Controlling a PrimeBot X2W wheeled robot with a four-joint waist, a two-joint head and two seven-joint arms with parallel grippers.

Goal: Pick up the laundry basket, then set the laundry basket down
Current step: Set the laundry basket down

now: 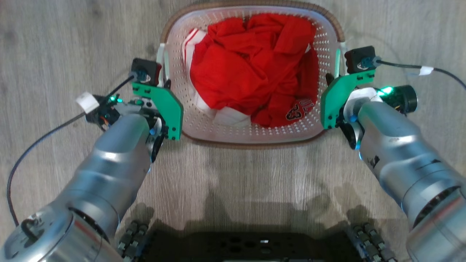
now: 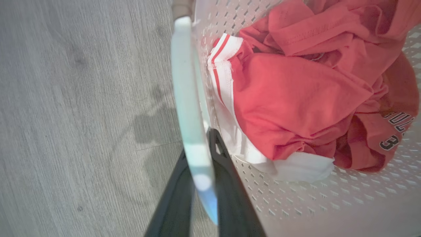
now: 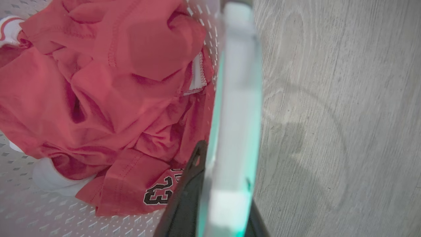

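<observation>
Head view: laundry basket point(image 1: 255, 136) holds red clothing. Left gripper point(image 2: 199, 144) and right gripper point(image 3: 227, 171) each pinch a side handle; moving step, set-down and release next.

You had one readable mark: a black, white-edged "23" point(image 3: 159, 195) on the red jersey point(image 3: 98, 82). Your head view showed the same number. Your left wrist view caught only its "3", with cut-off letters above it that looked like "UL".

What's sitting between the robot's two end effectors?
The laundry basket with red clothes, between left end effector and right end effector, in the head view.
</observation>
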